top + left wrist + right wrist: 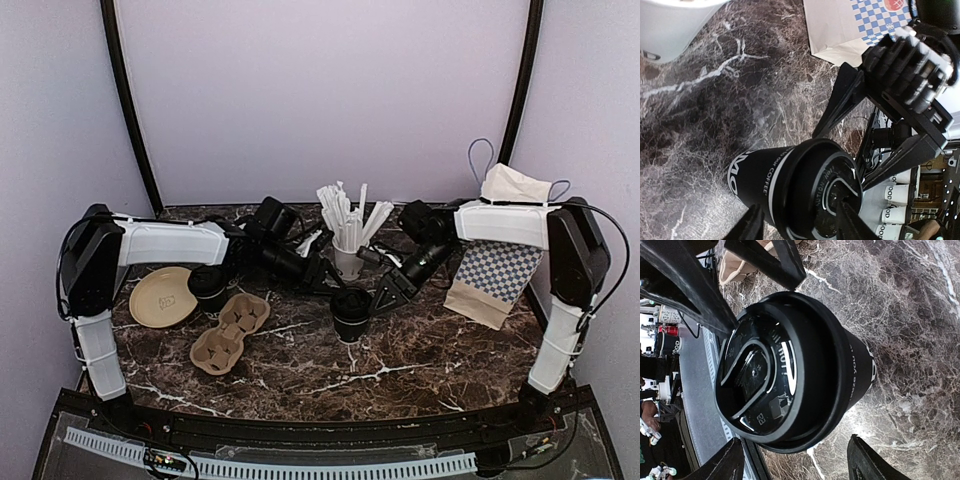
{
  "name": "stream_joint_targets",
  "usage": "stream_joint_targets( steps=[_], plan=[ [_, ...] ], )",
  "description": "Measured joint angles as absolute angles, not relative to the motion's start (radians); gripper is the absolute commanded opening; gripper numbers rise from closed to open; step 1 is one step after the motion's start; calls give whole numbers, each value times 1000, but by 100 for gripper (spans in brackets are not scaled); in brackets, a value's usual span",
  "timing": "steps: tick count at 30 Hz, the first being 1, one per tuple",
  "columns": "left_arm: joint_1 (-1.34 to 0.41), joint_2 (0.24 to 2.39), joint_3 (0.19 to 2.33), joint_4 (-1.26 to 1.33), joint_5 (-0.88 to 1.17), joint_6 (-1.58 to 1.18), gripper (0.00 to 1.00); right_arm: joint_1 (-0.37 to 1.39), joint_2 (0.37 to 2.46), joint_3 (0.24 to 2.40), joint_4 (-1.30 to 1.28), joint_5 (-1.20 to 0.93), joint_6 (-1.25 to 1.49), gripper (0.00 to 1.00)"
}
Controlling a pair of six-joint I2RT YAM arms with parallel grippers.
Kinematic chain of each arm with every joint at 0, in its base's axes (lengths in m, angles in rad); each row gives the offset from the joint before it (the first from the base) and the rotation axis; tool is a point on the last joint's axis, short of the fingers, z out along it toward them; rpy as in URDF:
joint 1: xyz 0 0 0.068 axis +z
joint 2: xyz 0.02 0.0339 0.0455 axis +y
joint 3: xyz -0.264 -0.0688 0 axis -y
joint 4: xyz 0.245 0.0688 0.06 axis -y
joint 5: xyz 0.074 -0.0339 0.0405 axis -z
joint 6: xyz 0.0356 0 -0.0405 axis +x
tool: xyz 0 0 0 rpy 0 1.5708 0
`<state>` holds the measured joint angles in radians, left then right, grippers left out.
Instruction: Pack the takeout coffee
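Dark brown marble-patterned tabletop (420, 365) with white veining, glossy, catching soft highlights. Plain pale lilac wall panels (320, 90) close off the far edge and both sides. Two thin black curved poles (128, 100) rise at the far corners. Black metal frame rail (330, 435) runs along the near edge. Light even, diffuse.

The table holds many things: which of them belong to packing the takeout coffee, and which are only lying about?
For the job:
- takeout coffee, lidded, standing upright
- second takeout coffee, lidded
- cup carrier, both wells unfilled
- checkered paper bag
- left gripper and right gripper, open on either side of the cup

Probably lying about:
- straw cup
- tan plate
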<state>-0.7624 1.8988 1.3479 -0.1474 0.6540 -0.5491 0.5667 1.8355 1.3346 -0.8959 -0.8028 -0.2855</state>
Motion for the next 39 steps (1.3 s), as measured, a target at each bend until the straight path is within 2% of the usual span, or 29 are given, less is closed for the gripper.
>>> stream_joint_targets(
  steps=[8, 11, 17, 21, 31, 39],
  plan=[
    [-776, 1906, 1333, -148, 654, -544, 35, 568, 1853, 1340, -875, -774, -243, 70],
    [-776, 1904, 1322, -136, 656, -554, 27, 566, 1861, 1345, -880, -764, -220, 69],
    [-774, 1892, 1284, -89, 654, -589, 24, 558, 1882, 1359, -904, -757, -176, 65],
    [-774, 1881, 1262, -71, 642, -604, 31, 556, 1895, 1374, -924, -762, -159, 64],
    [-789, 1862, 1271, -124, 603, -540, 61, 540, 1880, 1404, -912, -750, -242, 73],
    [-806, 1840, 1375, -253, 491, -445, 68, 539, 1792, 1436, -926, -726, -307, 76]
  ],
)
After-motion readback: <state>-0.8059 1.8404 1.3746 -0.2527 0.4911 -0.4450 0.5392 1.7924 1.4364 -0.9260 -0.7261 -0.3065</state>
